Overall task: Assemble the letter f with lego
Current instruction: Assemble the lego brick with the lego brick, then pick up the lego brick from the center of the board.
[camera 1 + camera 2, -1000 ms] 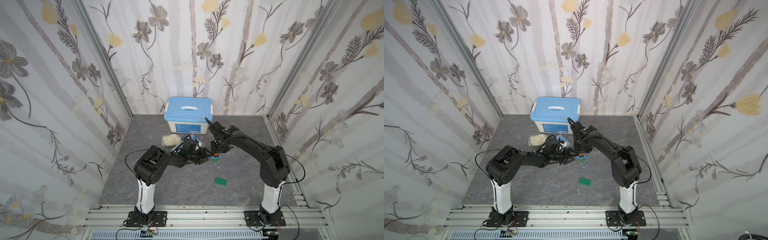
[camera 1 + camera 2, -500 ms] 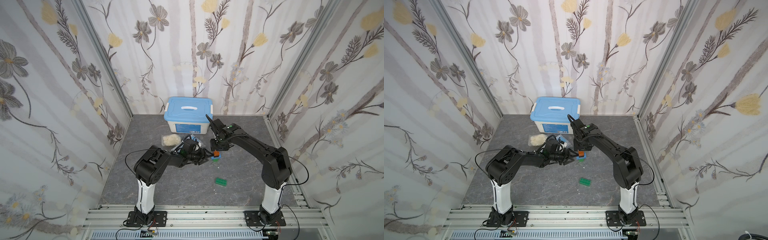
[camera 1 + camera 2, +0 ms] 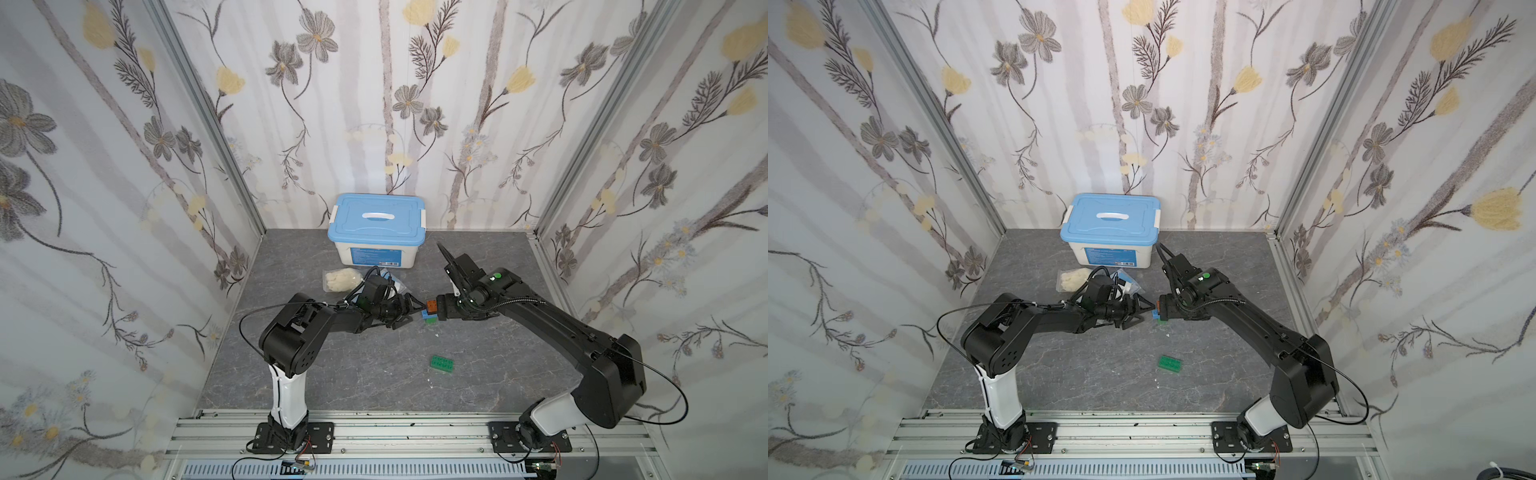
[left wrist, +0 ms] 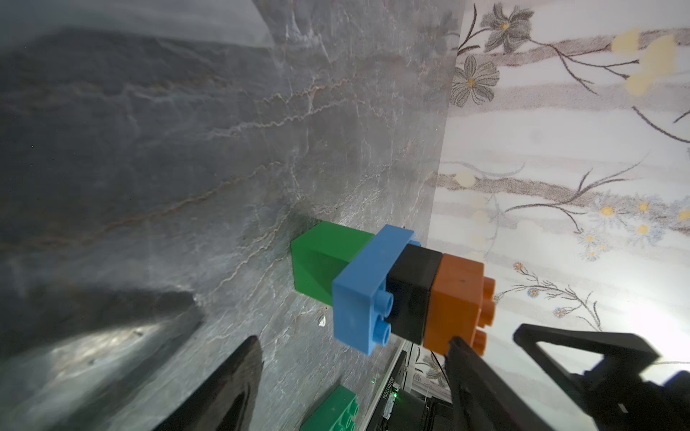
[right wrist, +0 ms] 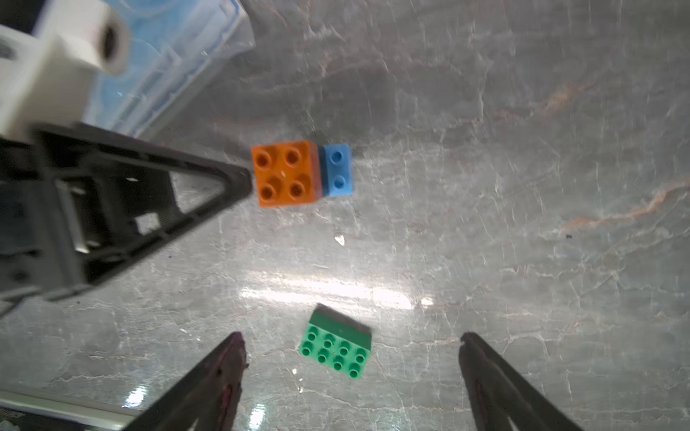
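Four-brick stack [image 4: 392, 287] on table [image 4: 186, 149]; left gripper [image 4: 353, 339] parted, holding nothing, fingertip [image 5: 242, 179] at orange brick [image 5: 285, 173]; right gripper [image 5: 351, 336] spread wide, empty.

Lab test booth: wallpapered panels [image 3: 374, 104], aluminium rail [image 3: 395, 432].

Grey marbled floor [image 3: 353, 374] near the rail is wide open, only the loose green brick [image 3: 442, 365] lying there. Brick stack [image 3: 429, 314] is hemmed in: left gripper [image 4: 354, 340], jaws spread, on one side (a fingertip right at the orange brick [image 5: 285, 173]), right arm [image 3: 540, 322] reaching in just beside on the other. Blue-lidded box [image 3: 376, 226] and glove bag [image 3: 340, 279] block the back; back right corner free.
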Controlling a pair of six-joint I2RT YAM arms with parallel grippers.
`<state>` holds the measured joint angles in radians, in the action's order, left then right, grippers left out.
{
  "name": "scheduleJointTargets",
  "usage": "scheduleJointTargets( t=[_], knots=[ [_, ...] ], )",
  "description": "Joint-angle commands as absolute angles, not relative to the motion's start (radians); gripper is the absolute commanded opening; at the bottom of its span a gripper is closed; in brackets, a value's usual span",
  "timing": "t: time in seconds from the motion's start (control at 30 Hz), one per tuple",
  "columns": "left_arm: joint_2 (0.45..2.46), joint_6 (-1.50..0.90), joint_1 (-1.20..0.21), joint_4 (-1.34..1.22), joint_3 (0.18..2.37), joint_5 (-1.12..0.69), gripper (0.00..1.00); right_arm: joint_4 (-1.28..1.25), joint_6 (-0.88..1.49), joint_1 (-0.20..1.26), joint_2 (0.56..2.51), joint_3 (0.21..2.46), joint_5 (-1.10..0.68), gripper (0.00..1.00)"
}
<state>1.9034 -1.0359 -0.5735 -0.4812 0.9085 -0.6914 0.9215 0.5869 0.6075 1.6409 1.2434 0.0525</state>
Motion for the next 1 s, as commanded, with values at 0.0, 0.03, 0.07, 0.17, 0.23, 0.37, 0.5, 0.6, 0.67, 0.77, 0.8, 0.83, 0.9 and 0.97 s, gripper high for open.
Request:
scheduleJointTargets(
  t=[0.0,0.03,0.07,0.17,0.23,0.37,0.5,0.6,0.67,0.77,0.8,0.83,0.9,0.97],
  knots=[
    [1.867,-1.011,-0.557,-0.462,0.884,-0.682,0.80,0.855,0.660,0.641,1.605,1.141,0.055,0.93],
    [1.855,-1.007,-0.554,-0.450,0.876,-0.676,0.80,0.843,0.681,0.658,1.569,1.108,0.057,0.93],
    [1.844,-0.999,-0.551,-0.437,0.870,-0.670,0.80,0.821,0.705,0.676,1.563,1.071,0.055,0.93],
    [1.823,-0.991,-0.546,-0.420,0.853,-0.658,0.80,0.765,0.800,0.720,1.573,0.982,0.029,0.92],
    [1.813,-0.994,-0.544,-0.419,0.843,-0.656,0.80,0.726,0.868,0.746,1.586,0.927,0.026,0.92],
    [1.803,-0.992,-0.545,-0.417,0.826,-0.652,0.80,0.609,0.988,0.772,1.632,0.835,-0.009,0.92],
    [1.804,-0.994,-0.544,-0.418,0.817,-0.655,0.80,0.590,1.039,0.814,1.675,0.861,-0.003,0.92],
    [1.804,-0.992,-0.545,-0.415,0.812,-0.656,0.80,0.594,1.071,0.837,1.696,0.883,0.004,0.92],
    [1.803,-0.994,-0.543,-0.419,0.809,-0.658,0.80,0.593,1.095,0.841,1.702,0.882,0.010,0.91],
    [1.801,-0.993,-0.543,-0.420,0.807,-0.661,0.79,0.569,1.124,0.847,1.700,0.875,-0.011,0.91],
    [1.803,-0.992,-0.543,-0.422,0.806,-0.662,0.79,0.562,1.132,0.847,1.697,0.873,-0.015,0.91],
    [1.803,-0.992,-0.543,-0.420,0.807,-0.664,0.79,0.554,1.141,0.873,1.690,0.873,-0.013,0.91],
    [1.803,-0.991,-0.543,-0.421,0.807,-0.664,0.79,0.558,1.152,0.883,1.684,0.880,-0.008,0.91],
    [1.805,-0.991,-0.543,-0.421,0.807,-0.664,0.79,0.573,1.158,0.894,1.697,0.902,-0.009,0.91]
  ],
)
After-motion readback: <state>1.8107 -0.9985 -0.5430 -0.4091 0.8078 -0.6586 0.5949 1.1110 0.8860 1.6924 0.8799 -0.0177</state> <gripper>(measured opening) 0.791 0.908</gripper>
